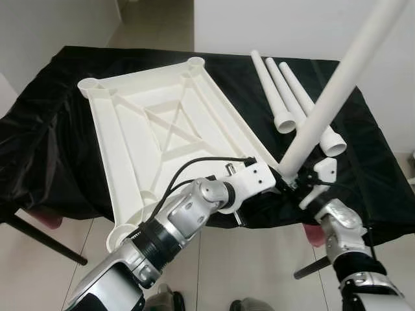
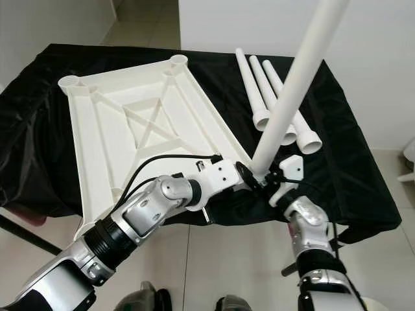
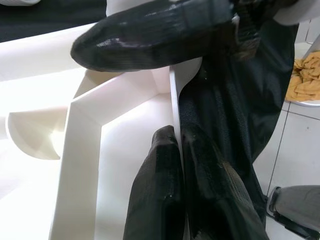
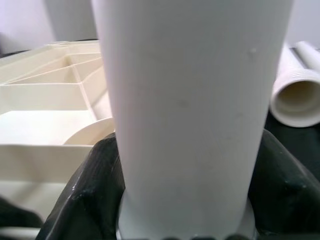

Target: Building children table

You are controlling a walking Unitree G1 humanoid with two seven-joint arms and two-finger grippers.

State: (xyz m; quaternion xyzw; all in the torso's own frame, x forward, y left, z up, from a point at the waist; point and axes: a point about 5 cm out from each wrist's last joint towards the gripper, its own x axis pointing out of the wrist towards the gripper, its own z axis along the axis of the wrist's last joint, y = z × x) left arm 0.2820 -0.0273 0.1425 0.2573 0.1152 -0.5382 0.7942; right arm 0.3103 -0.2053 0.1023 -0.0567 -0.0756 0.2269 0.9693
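A white plastic tabletop (image 1: 162, 123) lies upside down, ribs up, on a black-draped table (image 1: 45, 136). My left gripper (image 1: 275, 178) is at its near right corner, shut on the thin rim wall (image 3: 174, 115), with one finger (image 3: 155, 195) on each side. My right gripper (image 1: 301, 186) is shut on a long white table leg (image 1: 337, 84). The leg tilts up and to the right, and its lower end rests at that same corner socket. In the right wrist view the leg (image 4: 190, 100) stands between my black fingers (image 4: 80, 200).
Three loose white legs (image 1: 288, 97) lie side by side on the cloth at the back right. The cloth hangs over the table's front edge, with a black table leg (image 1: 42, 238) and tiled floor below. A yellow rag (image 3: 305, 75) lies in a white basin on the floor.
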